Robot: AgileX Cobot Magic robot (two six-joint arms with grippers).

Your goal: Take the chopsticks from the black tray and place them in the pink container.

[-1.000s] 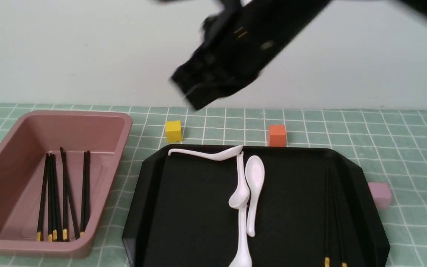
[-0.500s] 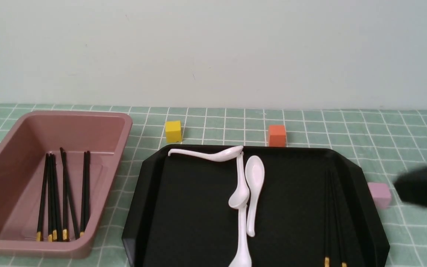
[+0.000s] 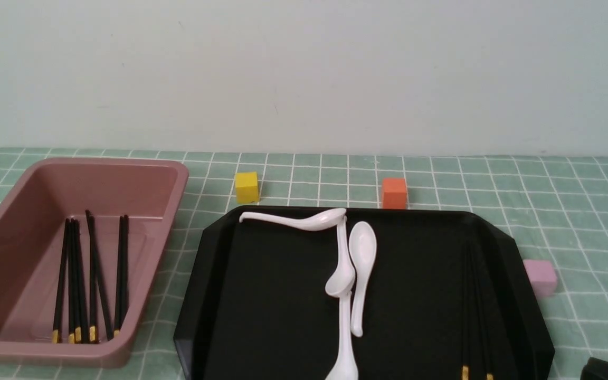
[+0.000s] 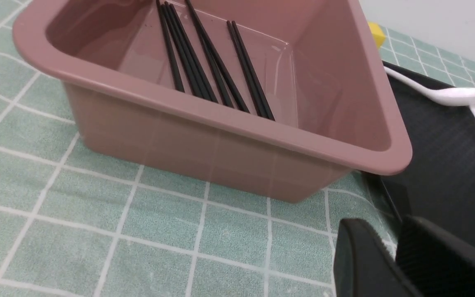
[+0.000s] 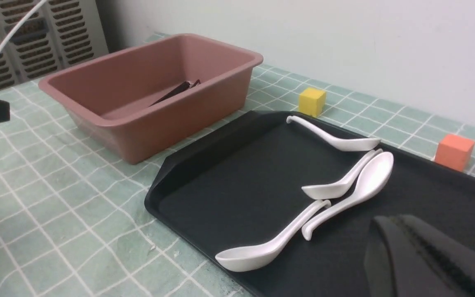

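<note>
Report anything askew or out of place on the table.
Nothing spilled or broken. Two chopsticks lie on the black tray, along its right side. In the pink container, one chopstick lies slanted across its neighbours. The white spoons overlap loosely.

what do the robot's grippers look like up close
Both are matte black. The left gripper has two thick, rounded fingers, one with a finely ribbed pad face. The right gripper looks alike, with a ribbed strip along its fingers. No markings or cables show on them.
</note>
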